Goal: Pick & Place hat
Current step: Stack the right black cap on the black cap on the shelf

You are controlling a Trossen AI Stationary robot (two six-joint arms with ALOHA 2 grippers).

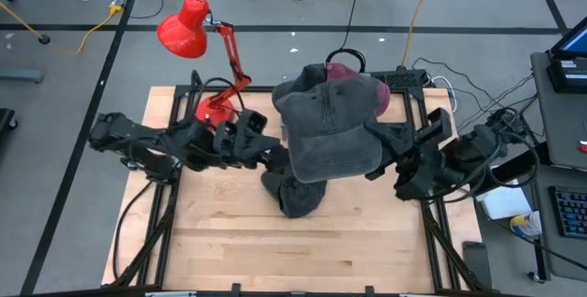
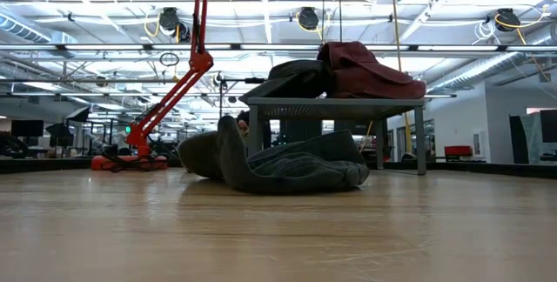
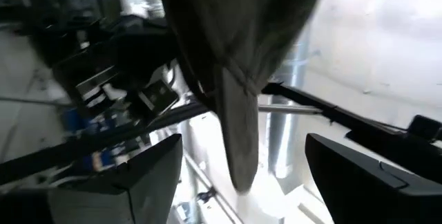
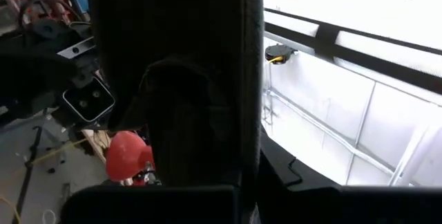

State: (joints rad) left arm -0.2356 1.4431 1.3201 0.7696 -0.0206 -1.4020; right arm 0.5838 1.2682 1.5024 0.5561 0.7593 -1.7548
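Observation:
A large grey hat hangs high above the table's middle, between my two grippers. My right gripper is at the hat's right side, shut on it, and dark hat cloth fills the right wrist view. My left gripper is at the hat's left side and stands open. A hanging grey part of the hat lies between its fingers, and I see no touch. The low view shows neither gripper nor the lifted hat. My right gripper is shut on the grey hat at its right edge, coming level from the table's right side. The hat's own cloth hides the place of contact, so the part and the kind of hold cannot be told. The hat hangs lifted clear of the table.
Another dark grey hat lies crumpled on the table under the lifted one. Behind it stands a mesh rack with a maroon hat and a grey one on top. A red desk lamp stands at the far left.

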